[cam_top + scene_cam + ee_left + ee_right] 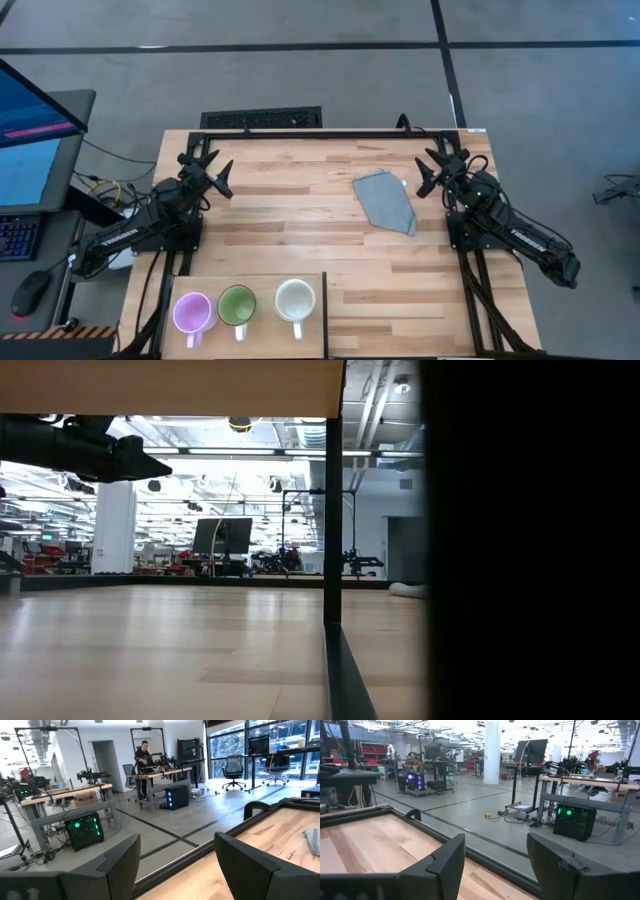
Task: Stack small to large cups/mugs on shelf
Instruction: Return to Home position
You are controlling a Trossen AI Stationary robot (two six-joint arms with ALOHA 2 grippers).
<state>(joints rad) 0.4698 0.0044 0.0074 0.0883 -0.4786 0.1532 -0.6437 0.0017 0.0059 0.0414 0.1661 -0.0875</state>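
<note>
Three mugs stand upright in a row on the shelf (315,285) at the table's near left: a light purple one (192,312), a green one (237,304) and a cream-white one (295,298). Their handles point toward the near edge. My left gripper (218,178) hovers open and level over the table's far left, well away from the mugs; its wrist view shows its fingers (177,851) with nothing between them. My right gripper (430,173) hovers open and level at the far right, its fingers (496,851) likewise holding nothing.
A grey folded cloth (386,201) lies on the plank tabletop, just left of my right gripper. A black frame rail (330,133) runs along the far edge. The shelf's dark edge (325,315) borders bare planks to its right. A person (144,764) stands in the room beyond.
</note>
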